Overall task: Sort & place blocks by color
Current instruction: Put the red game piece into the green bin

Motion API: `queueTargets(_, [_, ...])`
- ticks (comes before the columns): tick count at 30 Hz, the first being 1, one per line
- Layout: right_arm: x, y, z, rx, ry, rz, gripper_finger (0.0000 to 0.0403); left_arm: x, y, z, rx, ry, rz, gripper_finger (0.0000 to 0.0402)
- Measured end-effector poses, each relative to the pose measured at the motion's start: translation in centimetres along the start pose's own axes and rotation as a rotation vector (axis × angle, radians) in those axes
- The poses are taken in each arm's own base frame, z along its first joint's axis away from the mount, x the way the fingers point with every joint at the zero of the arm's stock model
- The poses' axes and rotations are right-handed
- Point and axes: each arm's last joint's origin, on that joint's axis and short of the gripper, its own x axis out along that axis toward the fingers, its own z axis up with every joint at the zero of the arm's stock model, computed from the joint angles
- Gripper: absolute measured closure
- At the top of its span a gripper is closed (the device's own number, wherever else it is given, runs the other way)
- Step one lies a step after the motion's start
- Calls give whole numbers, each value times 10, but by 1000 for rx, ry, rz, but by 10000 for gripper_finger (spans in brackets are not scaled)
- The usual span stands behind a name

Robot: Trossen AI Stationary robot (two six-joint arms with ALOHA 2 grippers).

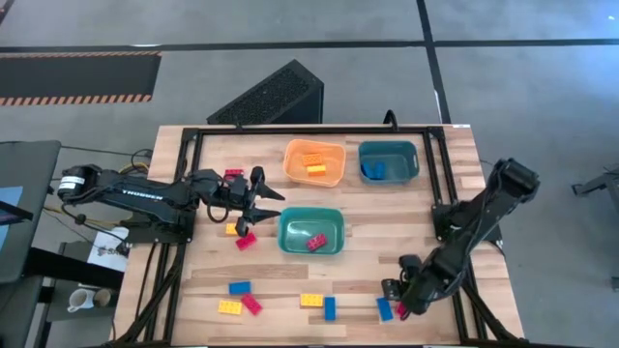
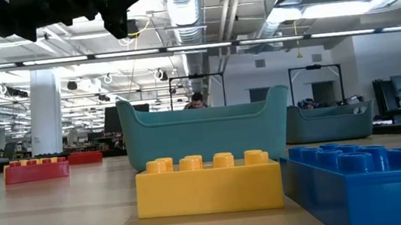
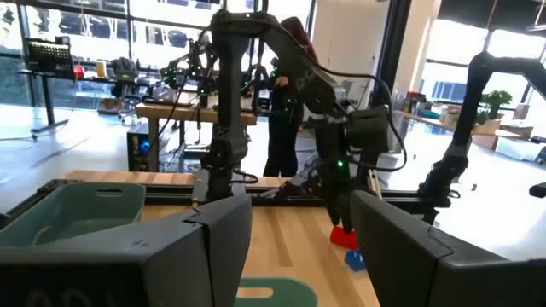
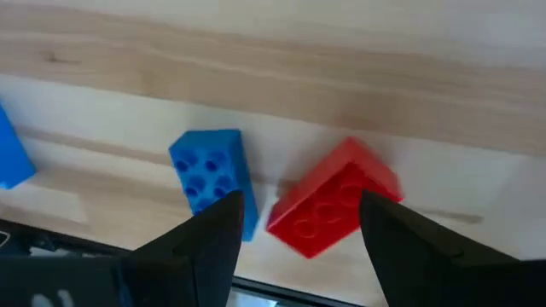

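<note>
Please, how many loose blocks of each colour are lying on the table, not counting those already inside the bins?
red blocks: 4
yellow blocks: 3
blue blocks: 3
Total: 10

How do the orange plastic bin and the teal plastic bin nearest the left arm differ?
The orange plastic bin sits along the far edge; the teal plastic bin sits mid-table. The orange one holds two yellow bricks, the teal one a red brick. Both are open-topped, similar in size.
</note>
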Motion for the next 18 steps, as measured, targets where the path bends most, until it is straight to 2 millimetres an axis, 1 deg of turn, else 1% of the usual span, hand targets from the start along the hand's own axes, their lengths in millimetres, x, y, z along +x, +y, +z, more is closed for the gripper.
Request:
queueTargets(4, [1,6,-6,0,-1,-2,148,0,0,0,0,-2,0,214])
queueTargets(7, [-5,8,-9,-1,0,4,148,0,0,0,0,-1,-1,214])
queueTargets(10, [-22,7,-8,-3,-53,-29,148,0,0,0,0,-1,-5,214])
queueTargets(14, [-53,3,-8,-13,-114,-76,148,0,0,0,-8,1,-6,214])
queueTargets(18, [-82,-2,-3,1,-137,-135,148,0,0,0,-13,5,-5,214])
